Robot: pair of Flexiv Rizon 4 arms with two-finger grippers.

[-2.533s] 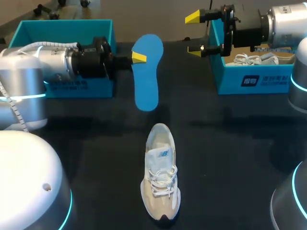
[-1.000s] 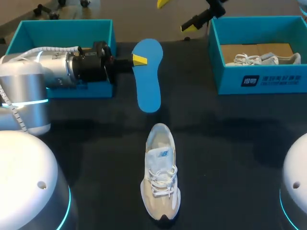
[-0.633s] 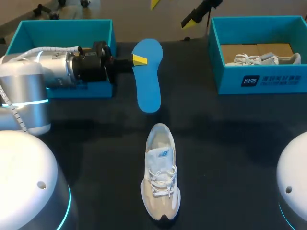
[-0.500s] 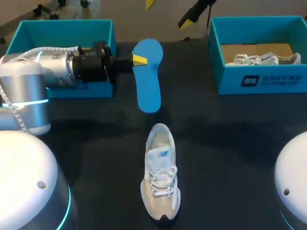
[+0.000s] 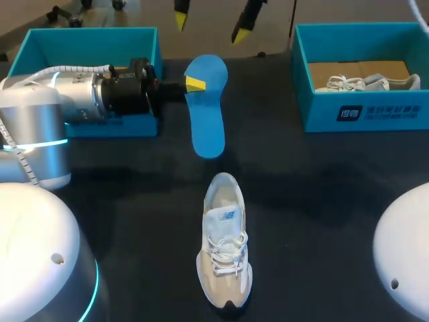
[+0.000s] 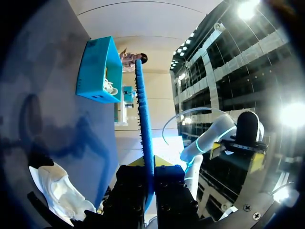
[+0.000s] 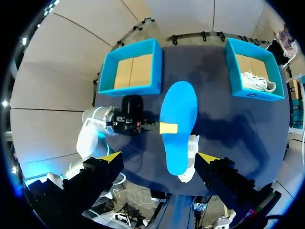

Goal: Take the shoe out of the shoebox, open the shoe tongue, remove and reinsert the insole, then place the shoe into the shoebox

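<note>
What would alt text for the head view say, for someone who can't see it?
The left gripper grips a blue insole by its edge over a dark table, with a pale shoe nearer the camera. A teal shoebox sits left; a second shoebox, right, holds another shoe; the right gripper hangs open beyond the insole.

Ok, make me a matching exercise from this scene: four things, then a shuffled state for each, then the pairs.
1 insole
2 beige shoe
3 left shoebox
4 right shoebox

A holds a second shoe
B no shoe inside
C clamped in the left gripper
D on the table, untouched

Pairs: 1-C, 2-D, 3-B, 4-A
</note>
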